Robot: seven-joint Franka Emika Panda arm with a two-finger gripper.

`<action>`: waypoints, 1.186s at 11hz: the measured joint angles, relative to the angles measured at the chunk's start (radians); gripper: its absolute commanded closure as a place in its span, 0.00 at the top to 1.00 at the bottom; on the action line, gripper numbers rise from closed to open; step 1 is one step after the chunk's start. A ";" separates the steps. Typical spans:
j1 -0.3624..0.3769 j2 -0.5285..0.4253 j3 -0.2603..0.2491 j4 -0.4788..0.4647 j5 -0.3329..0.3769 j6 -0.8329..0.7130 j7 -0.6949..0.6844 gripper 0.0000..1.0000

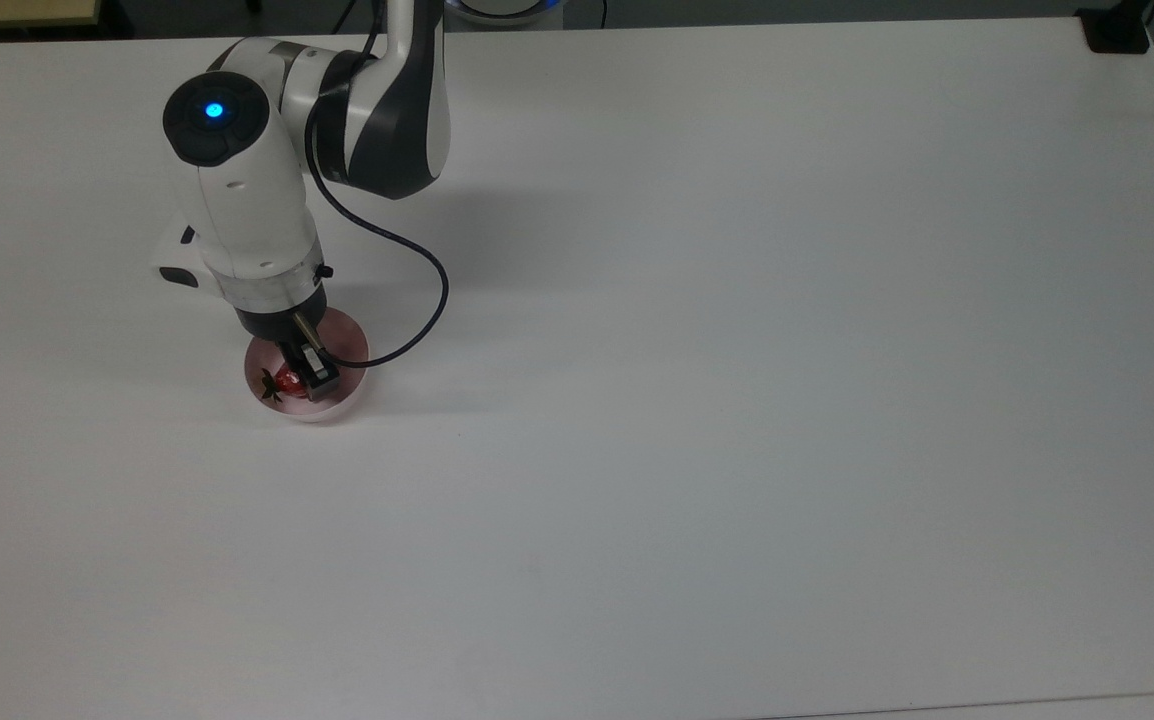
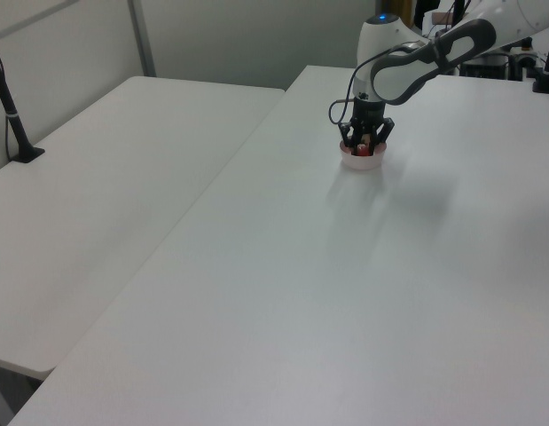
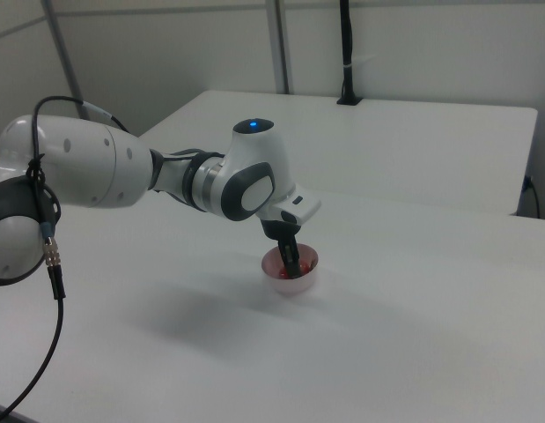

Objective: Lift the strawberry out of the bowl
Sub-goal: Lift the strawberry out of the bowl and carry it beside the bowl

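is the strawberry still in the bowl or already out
In. The strawberry lies inside the pink bowl, its leafy cap toward the top view's left, with the tool lowered into the bowl over it.

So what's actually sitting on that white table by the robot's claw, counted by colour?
Red: 1, the strawberry, lying in the bowl at the gripper.
Pink: 1, the bowl.
Total: 2 things on the white table.
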 measured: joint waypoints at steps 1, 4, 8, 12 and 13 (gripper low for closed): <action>-0.002 -0.002 0.000 0.002 0.000 0.000 0.000 0.42; -0.005 -0.023 0.000 0.011 0.000 0.001 0.000 0.42; -0.021 -0.136 -0.001 0.014 -0.005 -0.115 -0.089 0.42; -0.127 -0.258 -0.003 0.012 -0.009 -0.371 -0.638 0.42; -0.152 -0.256 -0.004 0.011 -0.023 -0.372 -0.772 0.43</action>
